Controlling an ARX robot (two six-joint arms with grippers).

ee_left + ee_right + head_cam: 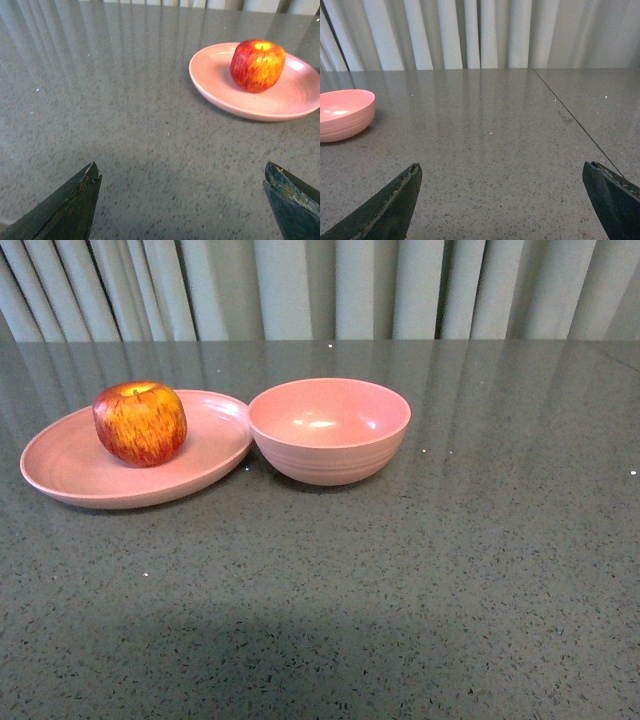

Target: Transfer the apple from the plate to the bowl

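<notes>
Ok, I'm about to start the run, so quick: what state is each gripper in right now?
Left gripper: open, holding nothing; the apple sits on the plate ahead.
Right gripper: open, holding nothing.

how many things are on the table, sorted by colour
pink: 2, the plate and the bowl
red with yellow: 1, the apple
total: 3
</notes>
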